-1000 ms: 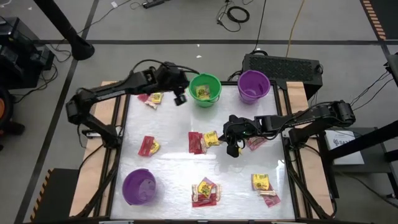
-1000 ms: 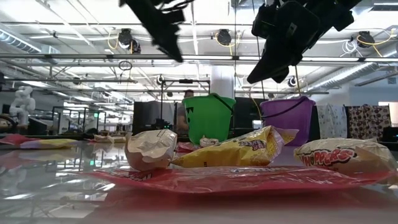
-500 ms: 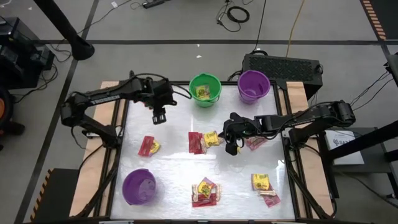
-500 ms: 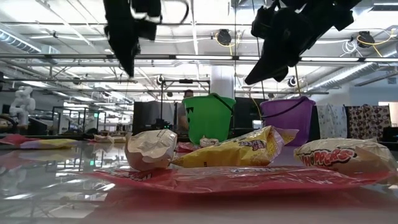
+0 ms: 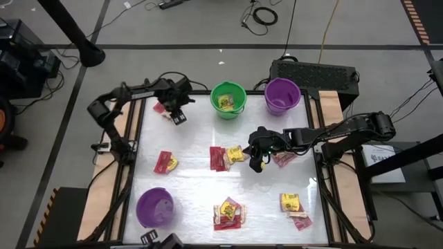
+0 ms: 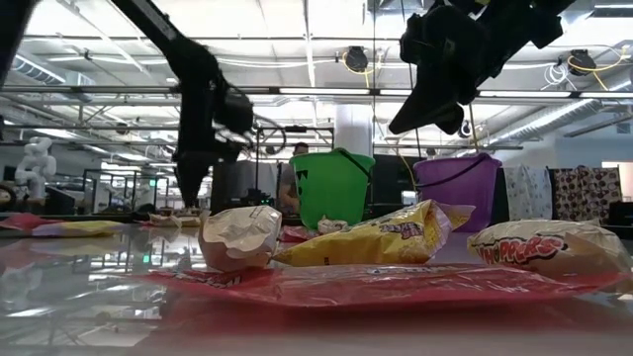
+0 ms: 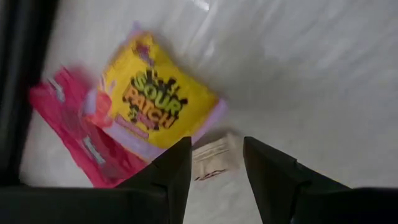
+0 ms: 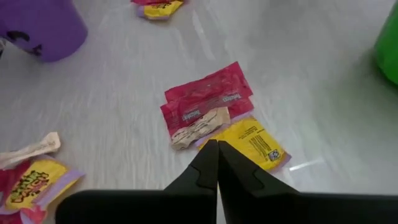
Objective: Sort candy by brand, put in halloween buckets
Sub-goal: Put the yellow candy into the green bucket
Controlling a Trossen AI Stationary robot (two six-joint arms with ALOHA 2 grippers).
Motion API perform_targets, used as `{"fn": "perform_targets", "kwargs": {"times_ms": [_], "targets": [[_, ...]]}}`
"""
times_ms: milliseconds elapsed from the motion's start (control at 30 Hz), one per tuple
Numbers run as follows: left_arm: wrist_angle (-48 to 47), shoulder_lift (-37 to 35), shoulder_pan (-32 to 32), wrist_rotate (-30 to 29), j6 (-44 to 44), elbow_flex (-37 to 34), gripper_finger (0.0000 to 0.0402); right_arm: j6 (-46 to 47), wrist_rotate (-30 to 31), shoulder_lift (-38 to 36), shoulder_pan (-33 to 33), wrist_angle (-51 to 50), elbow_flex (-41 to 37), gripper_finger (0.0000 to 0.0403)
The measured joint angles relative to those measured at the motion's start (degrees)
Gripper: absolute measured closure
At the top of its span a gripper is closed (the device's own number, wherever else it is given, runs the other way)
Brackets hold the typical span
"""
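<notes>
My left gripper (image 5: 178, 116) is open, low over a small candy pile near the table's far left corner. In the left wrist view its fingertips (image 7: 214, 146) stand on either side of a tan piece (image 7: 211, 163), apart from it as far as shows. The tan piece lies beside a yellow packet (image 7: 155, 106) and a red packet (image 7: 81, 149). My right gripper (image 5: 257, 164) is shut and hangs well above the table (image 6: 425, 109), over the centre pile of red packets (image 8: 205, 102), a tan piece (image 8: 199, 127) and a yellow packet (image 8: 252, 144). The green bucket (image 5: 228, 100) holds yellow candy.
One purple bucket (image 5: 282, 95) stands at the far edge beside the green one, and another purple bucket (image 5: 154, 207) stands near the left front. More candy lies at the left (image 5: 165, 162), near the front middle (image 5: 228, 213), the right front (image 5: 293, 206) and under the right arm (image 5: 284, 159).
My left gripper has swung away from the green bucket toward the table's left, then toward the far left corner, and has come down low over the candy pile there. My right arm has kept still.
</notes>
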Motion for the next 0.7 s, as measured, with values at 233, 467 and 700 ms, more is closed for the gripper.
{"fn": "perform_targets", "kwargs": {"times_ms": [233,467,700], "targets": [[1.91,5.93,0.2,-2.45,1.24,0.0,0.025,0.92,-1.4,0.0,0.04,-0.08,0.0,0.0403],[4.04,7.13,0.13,-3.11,2.01,0.13,0.025,1.09,-1.4,0.0,0.03,-0.04,0.0,0.0403],[6.51,7.19,0.22,-3.02,6.21,0.09,0.0297,1.05,-1.33,0.0,0.04,-0.05,0.0,0.0403]]}}
